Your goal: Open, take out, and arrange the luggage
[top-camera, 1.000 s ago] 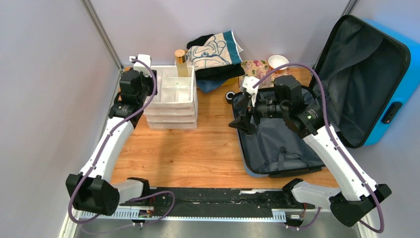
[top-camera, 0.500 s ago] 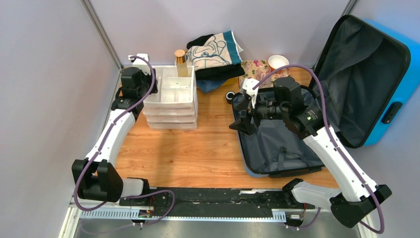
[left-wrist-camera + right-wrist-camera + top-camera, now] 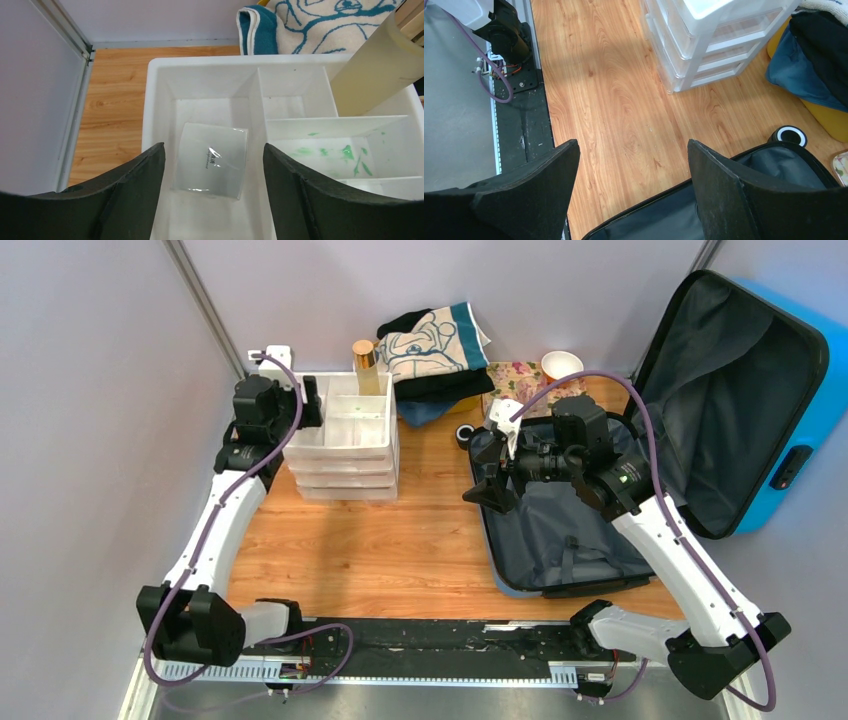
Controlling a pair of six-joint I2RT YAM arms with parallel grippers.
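The luggage stands open at the right, its blue shell (image 3: 815, 410) propped up behind and its grey-lined base (image 3: 560, 535) flat on the table. My right gripper (image 3: 488, 478) hovers open over the base's left rim, and the wrist view shows only lining (image 3: 664, 220) and wood between its jaws (image 3: 634, 190). Over the left compartment of the white organiser tray (image 3: 200, 75) hangs my left gripper (image 3: 312, 405), also open. A clear plastic packet (image 3: 212, 160) lies loose on that compartment's floor, just beyond and between the open jaws (image 3: 212, 192).
The tray tops a white drawer unit (image 3: 345, 470). A gold-capped bottle (image 3: 366, 365) stands in its back corner. Folded towels (image 3: 435, 345), a floral box (image 3: 515, 375), a white cup (image 3: 562, 364) and a small black ring (image 3: 465, 433) sit behind. A yellow tub (image 3: 824, 117) lies under the clothes.
My left gripper's jaws have spread wider over the tray and its wrist has shifted slightly left. The right arm has stayed put.
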